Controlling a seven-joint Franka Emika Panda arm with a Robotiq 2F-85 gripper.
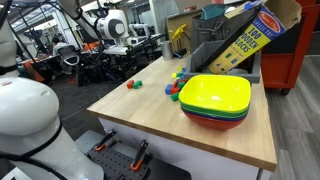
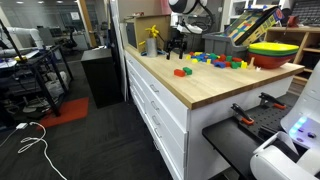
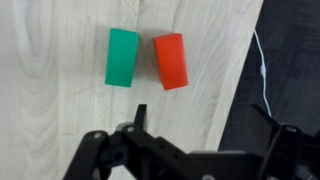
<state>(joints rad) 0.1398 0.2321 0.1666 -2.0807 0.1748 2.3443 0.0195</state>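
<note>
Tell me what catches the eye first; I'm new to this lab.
The bright stack of bowls, yellow on top, sits near one end of the wooden table. Near its edge lie a green block and a red block side by side, the open gripper above them.

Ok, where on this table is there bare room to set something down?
Free: the bare tabletop between the green block, the red block and the stacked bowls. Crowded: around the scattered blocks beside the box.
</note>
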